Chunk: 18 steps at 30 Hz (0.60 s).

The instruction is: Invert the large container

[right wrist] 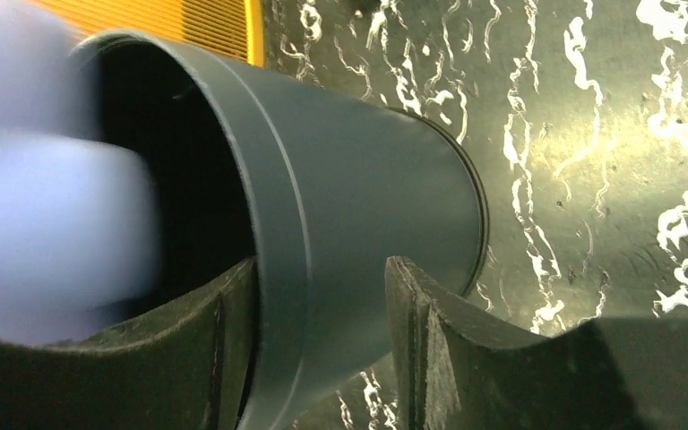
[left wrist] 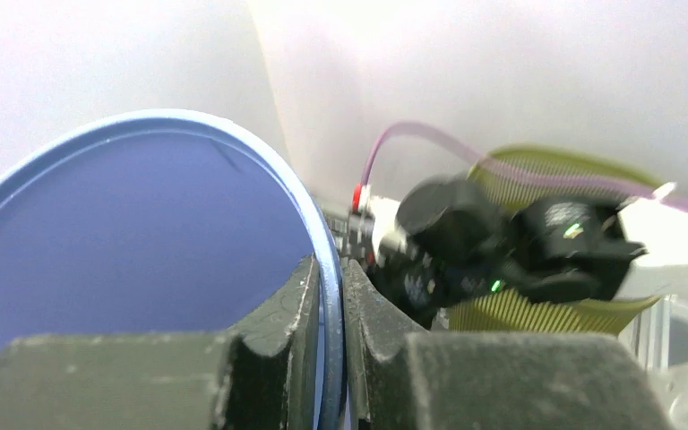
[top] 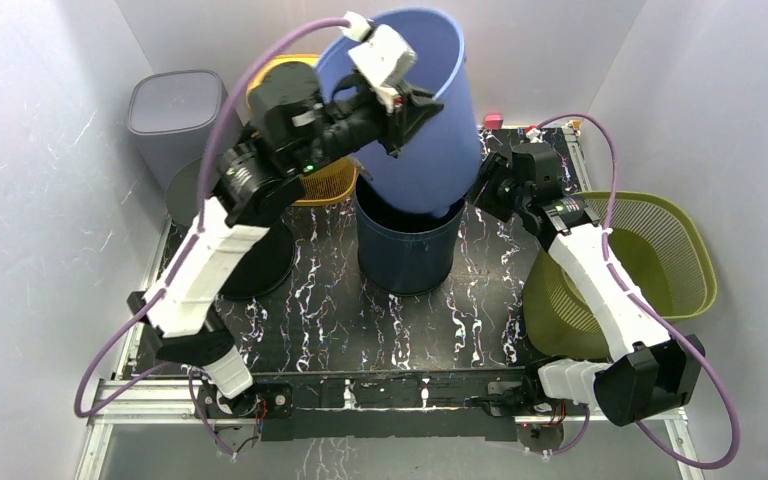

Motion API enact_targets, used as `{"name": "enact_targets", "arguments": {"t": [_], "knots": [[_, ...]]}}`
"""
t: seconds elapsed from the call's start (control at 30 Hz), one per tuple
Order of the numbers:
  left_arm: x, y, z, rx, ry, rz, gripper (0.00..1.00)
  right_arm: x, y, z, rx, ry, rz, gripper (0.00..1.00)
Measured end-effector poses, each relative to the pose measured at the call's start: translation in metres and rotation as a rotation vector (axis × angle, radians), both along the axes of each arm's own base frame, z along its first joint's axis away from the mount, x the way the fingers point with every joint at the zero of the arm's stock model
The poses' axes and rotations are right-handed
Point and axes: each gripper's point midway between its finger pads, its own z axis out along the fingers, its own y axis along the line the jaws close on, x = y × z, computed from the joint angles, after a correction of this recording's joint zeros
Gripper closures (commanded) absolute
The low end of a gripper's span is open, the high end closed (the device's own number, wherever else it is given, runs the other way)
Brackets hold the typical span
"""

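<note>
A light blue bin (top: 430, 110) is lifted and tilted, with its base still inside the mouth of a dark navy bin (top: 405, 250) that stands upright on the black marbled table. My left gripper (top: 410, 103) is shut on the light blue bin's rim (left wrist: 330, 260), one finger inside and one outside. My right gripper (top: 482, 195) is open at the navy bin's right rim; in the right wrist view its fingers (right wrist: 215, 349) straddle the navy wall (right wrist: 367, 179), and the outer finger stands apart from it. The light blue bin (right wrist: 45, 206) shows blurred inside.
A yellow slatted basket (top: 325, 182) stands behind the left arm. A grey bin (top: 170, 110) is at the far left. An olive green basket (top: 650, 260) hangs off the table's right side. A black round bin stands left of the navy bin.
</note>
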Motion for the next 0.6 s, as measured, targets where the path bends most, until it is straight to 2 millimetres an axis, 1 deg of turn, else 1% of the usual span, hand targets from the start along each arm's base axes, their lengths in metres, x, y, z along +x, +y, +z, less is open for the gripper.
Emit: {"name": "enact_targets", "arguments": {"t": [0.1, 0.17, 0.23, 0.27, 0.3, 0.37, 0.43, 0.5, 0.6], "knots": [[-0.025, 0.012, 0.053, -0.135, -0.106, -0.047, 1.0, -0.004, -0.001, -0.01, -0.014, 0.042, 0.003, 0.49], [-0.044, 0.027, 0.088, -0.222, -0.177, -0.076, 1.0, -0.004, -0.001, -0.011, -0.015, 0.044, 0.003, 0.49], [-0.059, 0.04, 0.111, -0.281, -0.224, -0.094, 1.0, -0.005, -0.001, -0.011, -0.017, 0.047, 0.004, 0.49], [-0.064, 0.045, 0.119, -0.3, -0.239, -0.098, 1.0, -0.005, -0.001, -0.012, -0.018, 0.049, 0.005, 0.48], [-0.069, 0.05, 0.125, -0.317, -0.254, -0.105, 1.0, -0.006, -0.001, -0.011, -0.018, 0.051, 0.005, 0.48], [-0.075, 0.056, 0.132, -0.332, -0.268, -0.111, 1.0, -0.007, -0.002, -0.005, -0.021, 0.048, 0.006, 0.48], [-0.078, 0.058, 0.134, -0.334, -0.272, -0.114, 1.0, -0.006, -0.002, 0.006, -0.023, 0.029, 0.011, 0.48], [-0.076, 0.061, 0.134, -0.333, -0.28, -0.099, 1.0, -0.005, -0.001, 0.019, -0.023, 0.002, 0.019, 0.48], [-0.075, 0.065, 0.132, -0.319, -0.285, -0.08, 1.0, -0.003, 0.0, 0.026, -0.029, -0.018, 0.036, 0.49]]}}
